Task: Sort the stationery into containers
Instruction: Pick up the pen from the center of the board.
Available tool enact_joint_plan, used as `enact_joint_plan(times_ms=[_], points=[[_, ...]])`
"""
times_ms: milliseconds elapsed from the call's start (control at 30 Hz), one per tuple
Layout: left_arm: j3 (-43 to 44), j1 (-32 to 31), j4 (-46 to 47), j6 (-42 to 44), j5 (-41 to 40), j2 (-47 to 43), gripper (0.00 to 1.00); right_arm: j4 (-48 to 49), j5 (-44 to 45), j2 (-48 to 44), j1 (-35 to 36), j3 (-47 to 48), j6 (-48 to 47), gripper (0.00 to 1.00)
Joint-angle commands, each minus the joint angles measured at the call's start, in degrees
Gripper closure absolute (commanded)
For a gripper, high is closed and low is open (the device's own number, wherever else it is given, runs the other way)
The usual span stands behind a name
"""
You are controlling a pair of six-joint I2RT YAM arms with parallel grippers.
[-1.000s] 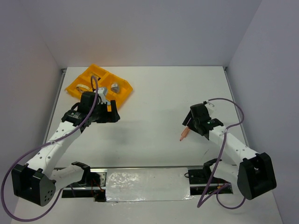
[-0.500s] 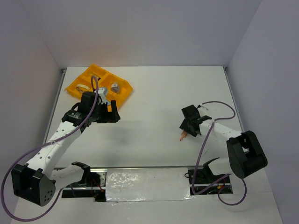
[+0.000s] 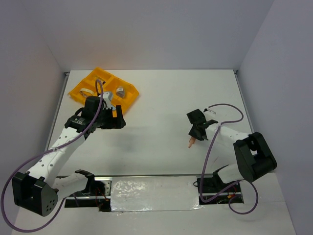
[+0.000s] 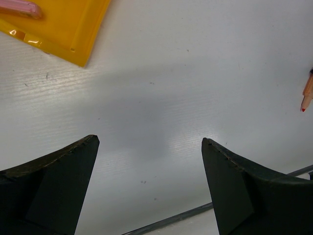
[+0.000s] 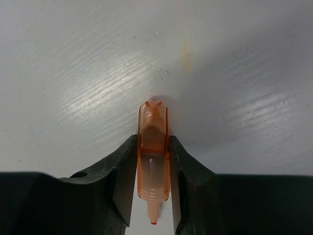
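Orange piece (image 5: 154, 117) clamped between the fingers of the right gripper (image 5: 153, 147), right of centre on the white counter (image 3: 161, 98).
Its pointed tip faces the near edge. Pale walls close the counter in on three sides. At the far left sits the orange-yellow tray (image 3: 128, 96), holding a tape ring (image 3: 87, 92), a small jar (image 3: 120, 90) and a pink piece (image 4: 19, 7). The left gripper (image 4: 149, 139) hovers wide open just beside the tray's corner.

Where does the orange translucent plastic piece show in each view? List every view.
Top external: orange translucent plastic piece right of centre, in the right claw.
Left wrist: piece at the right edge.
Right wrist: piece centred between the claw's fingers.
Shared landmark: the white table.
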Motion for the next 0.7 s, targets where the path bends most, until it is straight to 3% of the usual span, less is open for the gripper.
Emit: enact_joint_plan(times_ms=[0,67,267,400,533,667], points=[[0.73,-0.32,0.77,1.53,0.45,-0.56,0.01,7.15,-6.61,-0.13,0.56,-1.85,-2.64,0.68],[0.73,-0.41,0.85,1.62,0.63,-0.56,0.01,10.24,-10.32,-0.40,0.73,-1.95,-4.66,0.76],[0.64,-0.41,2.08,1.71,5.27,-0.82,0.01,15.60,-13.93,-1.80,4.68,-0.89,-12.74,0.85],[-1.02,-0.41,7.87,-1.70,20.00,-2.93,0.01,25.69,-14.45,-9.08,10.22,-4.05,-18.98,0.86],[-6.46,-0.67,24.90,-13.11,29.79,-7.76,0.01,30.28,-18.15,-17.35,16.54,-3.88,-26.71,0.86],[-13.24,-2.95,41.87,-26.75,32.27,-10.67,0.01,29.50,-17.98,-20.08,25.49,0.33,-31.38,0.85]])
